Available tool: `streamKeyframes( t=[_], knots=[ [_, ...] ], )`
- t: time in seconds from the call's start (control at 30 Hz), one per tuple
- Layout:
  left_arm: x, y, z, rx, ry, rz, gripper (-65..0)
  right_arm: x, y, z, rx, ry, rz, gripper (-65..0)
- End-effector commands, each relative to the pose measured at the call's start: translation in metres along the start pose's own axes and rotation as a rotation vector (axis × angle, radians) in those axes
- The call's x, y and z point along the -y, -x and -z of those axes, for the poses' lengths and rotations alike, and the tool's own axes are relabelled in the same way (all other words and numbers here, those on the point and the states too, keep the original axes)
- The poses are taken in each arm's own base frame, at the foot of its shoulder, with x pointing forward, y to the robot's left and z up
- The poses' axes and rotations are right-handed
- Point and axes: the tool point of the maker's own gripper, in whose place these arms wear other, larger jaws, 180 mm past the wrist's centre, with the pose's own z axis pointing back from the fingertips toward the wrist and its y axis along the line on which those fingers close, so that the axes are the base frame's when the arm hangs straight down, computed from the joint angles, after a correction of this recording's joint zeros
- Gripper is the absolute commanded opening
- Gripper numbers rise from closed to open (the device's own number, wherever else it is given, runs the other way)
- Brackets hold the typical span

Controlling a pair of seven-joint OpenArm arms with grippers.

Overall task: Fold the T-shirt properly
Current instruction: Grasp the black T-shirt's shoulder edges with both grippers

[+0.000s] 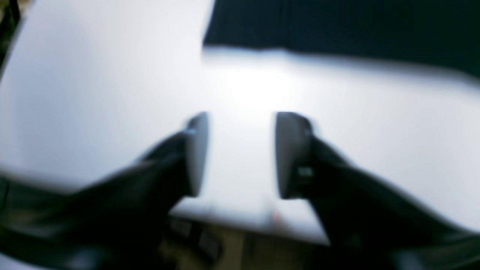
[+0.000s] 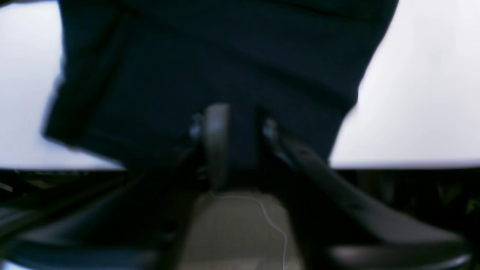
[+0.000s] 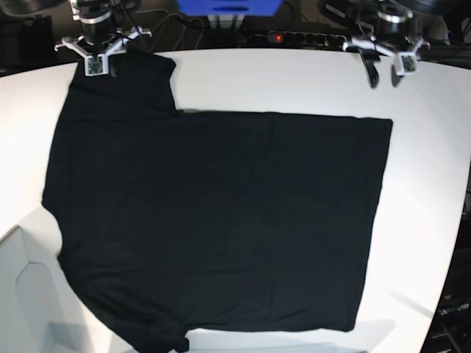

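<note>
One T-shirt [image 3: 221, 220], black, spread on one white worktop [image 3: 294, 81]. Sleeves visible: two, one at the far corner [image 3: 140, 81] and one at the near edge [image 3: 158, 334]. Two arms, each ending in one gripper: right gripper [image 3: 99, 70] at the base view's left, left gripper [image 3: 384, 77] at its right. Fingers per gripper: two, parted in both wrist views [image 1: 197, 153] [image 2: 216, 138]. One blue object [image 3: 228, 7] beyond the far edge. One power strip [image 3: 294, 35] with one red light. One thin white cable [image 2: 270, 221] on the floor below the worktop.

T-shirt [image 3: 221, 220] flat on table [image 3: 294, 81]
</note>
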Motion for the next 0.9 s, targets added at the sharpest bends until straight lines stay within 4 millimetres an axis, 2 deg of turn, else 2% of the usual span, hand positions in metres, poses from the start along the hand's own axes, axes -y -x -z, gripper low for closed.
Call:
streamKeyframes(
  t=[0.0,0.07,0.17,0.3,0.37,0.43,0.57,0.77,0.87],
  knots=[
    [-0.005,-0.012,0.0,0.043,-0.018,0.004,-30.4,-0.004,-0.012,0.0,0.039,-0.028,-0.017,-41.2],
    [-0.007,-0.022,0.009,0.077,-0.034,-0.012,-28.5,-0.006,-0.018,0.005,0.044,-0.052,-0.033,-35.1],
    [-0.012,-0.021,0.031,0.051,-0.056,-0.036,-28.0,0.008,-0.029,0.013,0.06,-0.013,-0.035,-30.7],
    [-0.026,-0.018,0.064,0.014,-0.105,-0.086,-27.6,0.026,-0.041,0.02,0.069,0.037,-0.033,-30.6],
    [-0.029,-0.02,0.077,0.023,-0.118,-0.112,-24.7,0.031,-0.043,0.023,0.061,0.049,-0.035,-30.6],
    [-0.028,-0.022,0.087,0.029,-0.116,-0.164,-21.9,0.035,-0.045,0.024,0.059,0.061,-0.035,-30.6],
    [-0.029,-0.03,0.1,0.049,-0.116,-0.195,-21.7,0.038,-0.047,0.025,0.064,0.067,-0.037,-30.6],
    [-0.033,-0.003,0.116,-0.017,-0.138,-0.237,-21.7,0.036,-0.047,0.025,0.063,0.028,-0.064,-30.6],
    [-0.035,0.005,0.121,-0.039,-0.148,-0.251,-21.8,0.043,-0.05,0.025,0.073,0.039,-0.063,-30.6]
  ],
)
